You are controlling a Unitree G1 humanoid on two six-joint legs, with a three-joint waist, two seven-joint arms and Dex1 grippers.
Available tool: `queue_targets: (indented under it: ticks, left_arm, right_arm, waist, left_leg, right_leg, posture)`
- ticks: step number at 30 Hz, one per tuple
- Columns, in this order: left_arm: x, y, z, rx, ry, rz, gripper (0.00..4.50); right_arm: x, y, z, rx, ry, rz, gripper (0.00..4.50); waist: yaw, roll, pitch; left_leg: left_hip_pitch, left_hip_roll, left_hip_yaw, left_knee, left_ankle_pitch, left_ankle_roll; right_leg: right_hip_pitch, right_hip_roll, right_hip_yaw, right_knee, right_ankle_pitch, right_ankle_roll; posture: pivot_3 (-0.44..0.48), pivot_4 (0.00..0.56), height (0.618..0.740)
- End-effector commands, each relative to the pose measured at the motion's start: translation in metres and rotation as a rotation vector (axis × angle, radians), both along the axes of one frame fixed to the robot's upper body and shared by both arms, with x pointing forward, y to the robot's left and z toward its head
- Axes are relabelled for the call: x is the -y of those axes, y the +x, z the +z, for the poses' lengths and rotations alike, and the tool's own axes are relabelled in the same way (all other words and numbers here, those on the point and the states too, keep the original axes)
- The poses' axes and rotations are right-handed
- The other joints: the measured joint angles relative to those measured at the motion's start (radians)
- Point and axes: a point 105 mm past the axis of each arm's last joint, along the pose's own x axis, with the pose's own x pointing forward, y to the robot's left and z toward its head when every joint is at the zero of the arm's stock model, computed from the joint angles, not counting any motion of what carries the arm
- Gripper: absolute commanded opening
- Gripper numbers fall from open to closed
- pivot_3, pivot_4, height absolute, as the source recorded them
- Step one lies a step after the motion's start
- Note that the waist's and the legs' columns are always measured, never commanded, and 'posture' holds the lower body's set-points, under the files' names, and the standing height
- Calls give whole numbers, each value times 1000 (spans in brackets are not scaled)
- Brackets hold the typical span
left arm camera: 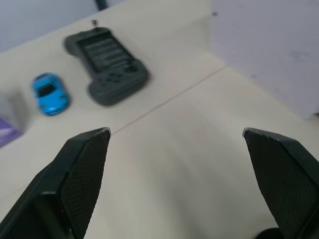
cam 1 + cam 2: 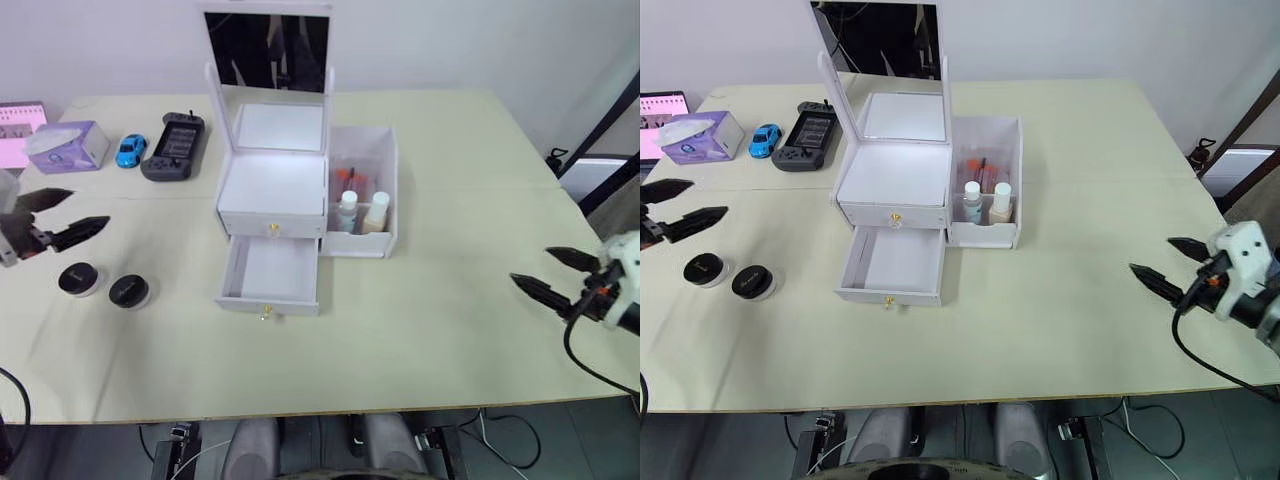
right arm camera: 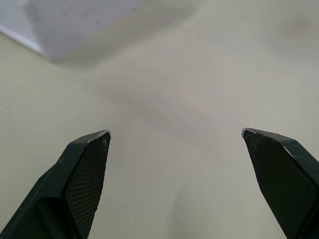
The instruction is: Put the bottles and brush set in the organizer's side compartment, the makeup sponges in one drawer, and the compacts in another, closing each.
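1. Our left gripper (image 2: 72,215) hangs empty with its jaws spread wide, over the table (image 2: 450,300) at the left edge.
2. The two compacts (image 2: 103,285) sit on the table just below and slightly ahead of those jaws, touching nothing but the tabletop.
3. Our right gripper (image 2: 548,275) is also empty and wide apart, well off to the right, with only bare table between its fingertips.
4. The organizer (image 2: 290,200) stands between the two grippers. The bottles (image 2: 362,211) are upright in the side compartment (image 2: 385,165), and something orange shows behind them, likely the brush set, though we can't tell for sure.
5. The top drawer (image 2: 271,218) looks shut. The lower drawer (image 2: 268,275) is pulled out and looks empty.
6. We see no sponges, so we judge they're in the shut drawer.
7. Step in hand, as we read it: compacts into the open drawer.
8. Next move needs the left jaws lowered around the nearer compact, closed on its rim, then carried right to the drawer.
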Motion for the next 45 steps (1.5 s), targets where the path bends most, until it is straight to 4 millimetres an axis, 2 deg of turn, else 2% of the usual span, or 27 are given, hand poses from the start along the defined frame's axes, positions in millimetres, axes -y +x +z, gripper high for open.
queue_targets:
  ticks: [1, 8, 12, 15, 18, 20, 22, 24, 27, 32, 34, 39, 45]
  left_arm:
    - [-20, -5, 8, 39, 77, 56, 4478]
    - [-22, -2, 11, 74, 89, 59, 4478]
    - [-19, -7, 12, 98, 46, 46, 4478]
    - [-17, -14, 11, 104, 20, 53, 4478]
    - [-13, -30, 2, 67, -40, 92, 4478]
    - [0, -50, -10, 59, -49, 101, 4478]
    - [4, -67, -17, 53, -53, 159, 4478]
    - [3, -78, -20, 61, -70, 219, 4478]
    - [1, -103, -35, 62, -45, 306, 4478]
    - [1, -132, -62, -5, -125, 378, 4478]
    - [2, -135, -76, -37, -143, 409, 4478]
    - [25, -122, -99, -94, -180, 406, 4478]
    - [52, -102, -113, -145, -241, 328, 4478]
  right_arm:
    - [26, 0, 15, 106, -45, -102, 4500]
    - [21, 14, 29, 135, -80, -67, 4500]
    - [-35, 39, 50, 135, -26, 128, 4500]
    - [-62, 47, 62, 133, 13, 239, 4500]
    - [-103, 54, 78, 94, 78, 405, 4500]
    - [-136, 55, 90, 83, 91, 533, 4500]
    - [-158, 53, 96, 75, 77, 626, 4500]
    - [-170, 49, 98, 43, 72, 690, 4500]
    - [-196, 17, 105, -109, 71, 955, 4500]
    - [-214, 12, 124, -101, 25, 1057, 4500]
    - [-216, 14, 127, -88, -1, 1060, 4500]
    - [-215, 16, 129, -92, -26, 1050, 4500]
    - [-213, 10, 131, -90, -37, 1031, 4500]
  waist:
    - [-5, 0, 0]
    - [-4, 0, 0]
    - [-14, 0, 0]
    - [-11, 0, 0]
    - [-10, 1, 1]
    - [-16, 2, 1]
    - [-12, 2, 1]
    - [-2, -1, 1]
    - [10, -1, 1]
    - [4, -1, 1]
    - [-2, -2, 1]
    - [-1, -2, 0]
    - [-2, -3, 0]
  left_leg:
    - [0, 0, 0, 0, 0, 0]
    - [2, 0, 0, 2, 0, 0]
    - [3, 0, 0, 2, 0, 0]
    - [4, 1, 0, 2, 0, 0]
    - [4, 2, 0, 1, 0, 0]
    - [4, 2, 1, 1, 0, 0]
    - [3, 2, 2, 1, 0, 0]
    - [2, 3, 2, 0, 0, 0]
    - [0, 2, -2, 1, 0, 0]
    - [0, 2, 0, 4, 0, 0]
    - [0, 2, 0, 4, 0, -1]
    - [-1, 2, 1, 5, 0, -1]
    - [-2, 2, 1, 3, 0, -1]
  right_leg:
    - [0, 0, 0, 0, 0, 0]
    - [2, -1, 0, 3, 0, 1]
    - [2, -1, 0, 4, 0, 1]
    - [2, 0, 0, 6, 0, 0]
    - [1, 0, 0, 6, 1, -1]
    - [0, -1, 0, 6, 1, -1]
    - [0, -2, 1, 5, 2, -2]
    - [-1, -2, 0, 4, 2, -2]
    - [-1, -2, -2, 4, 1, -2]
    - [-2, -3, -2, 1, 0, 0]
    - [-5, -3, -2, -1, 0, 0]
    - [-5, -4, -2, -1, 0, 0]
    - [-3, -3, -2, 2, 3, -4]
  posture:
    - [0, 150, 740]
    - [0, 150, 740]
    - [0, 150, 740]
    - [0, 150, 740]
    - [0, 150, 740]
    - [0, 150, 740]
    - [0, 150, 740]
    - [0, 150, 740]
    - [0, 150, 740]
    - [0, 150, 740]
    - [0, 150, 740]
    - [0, 150, 740]
    - [0, 150, 740]
